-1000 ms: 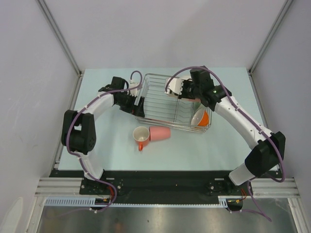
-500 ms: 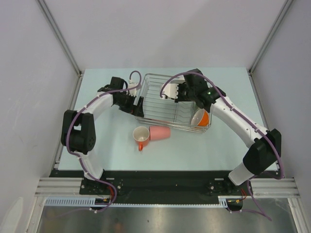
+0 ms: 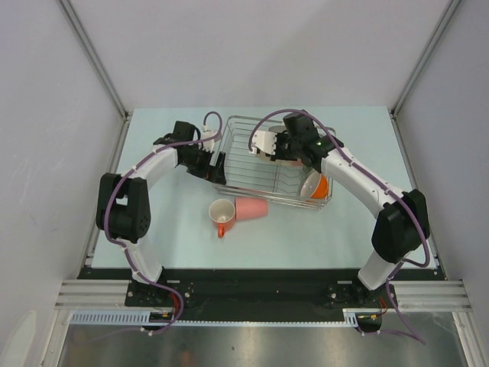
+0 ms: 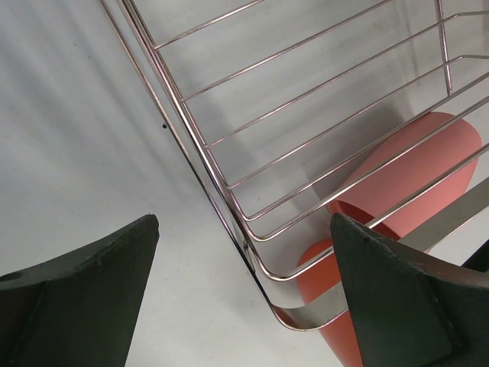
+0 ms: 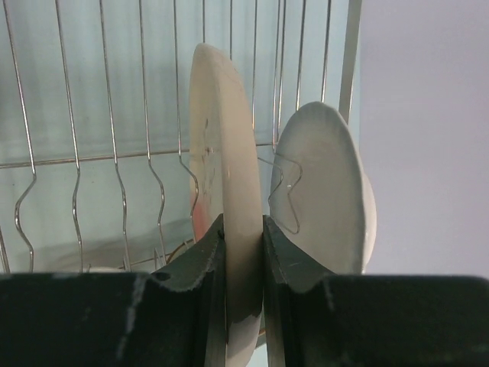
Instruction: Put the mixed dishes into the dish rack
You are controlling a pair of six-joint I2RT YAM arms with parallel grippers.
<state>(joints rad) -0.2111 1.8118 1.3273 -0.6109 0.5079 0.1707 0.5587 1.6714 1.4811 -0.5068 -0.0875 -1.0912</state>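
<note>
The dish rack (image 3: 260, 164) is a silver wire basket at the table's middle. My right gripper (image 3: 279, 147) hovers over it, shut on the rim of the large whitish plate (image 5: 225, 153), which stands edge-on between the fingers (image 5: 202, 267) above the rack wires. A white rounded dish (image 5: 325, 199) stands just right of the plate. The orange cup (image 3: 315, 186) leans in the rack's front right corner. My left gripper (image 3: 218, 164) is open, its jaws either side of the rack's left corner wire (image 4: 252, 252). The orange mug with a white inside (image 3: 221, 214) and pink tumbler (image 3: 250, 209) lie in front of the rack.
The pink tumbler also shows through the rack wires in the left wrist view (image 4: 405, 176). White enclosure walls with metal posts (image 3: 95, 61) surround the pale table. The arms' bases sit on the black rail (image 3: 252, 287) at the near edge.
My right gripper has moved left over the rack with the plate in it. The left arm, mug and tumbler have not moved.
</note>
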